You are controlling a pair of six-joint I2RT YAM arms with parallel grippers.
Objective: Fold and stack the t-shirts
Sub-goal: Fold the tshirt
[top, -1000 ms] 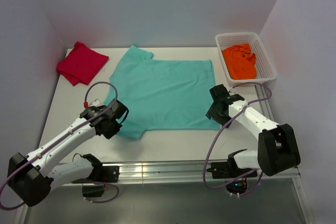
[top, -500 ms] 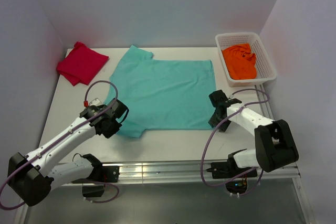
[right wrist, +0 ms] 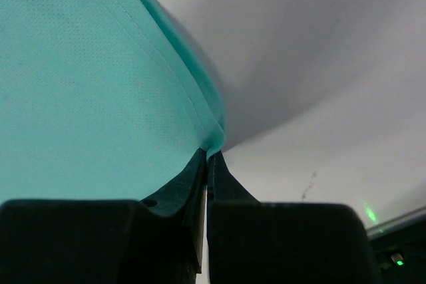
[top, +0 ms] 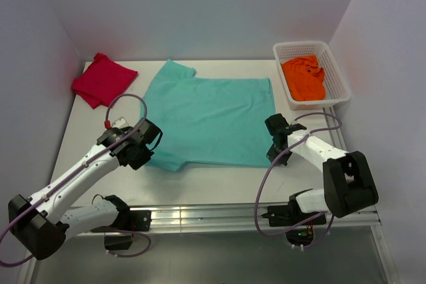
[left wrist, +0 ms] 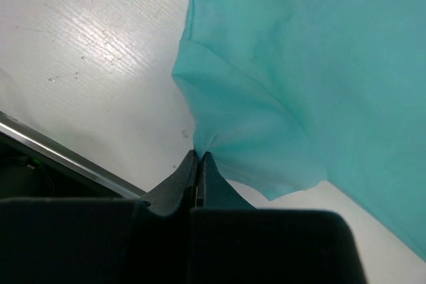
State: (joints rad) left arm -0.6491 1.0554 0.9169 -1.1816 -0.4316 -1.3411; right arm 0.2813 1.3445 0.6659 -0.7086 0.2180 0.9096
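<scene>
A teal-green t-shirt lies spread flat in the middle of the table. My left gripper is shut on its near left sleeve edge, the cloth pinched at the fingertips. My right gripper is shut on the shirt's near right hem corner, which lifts slightly off the table. A crimson-red t-shirt lies folded at the back left. An orange t-shirt sits crumpled in the basket.
The white mesh basket stands at the back right, close to the right wall. A metal rail runs along the near table edge. Walls close the table in on the left, back and right.
My right gripper has closed on the shirt's near right corner. My left gripper has drawn the sleeve slightly up and back, and the near left cloth has shifted.
</scene>
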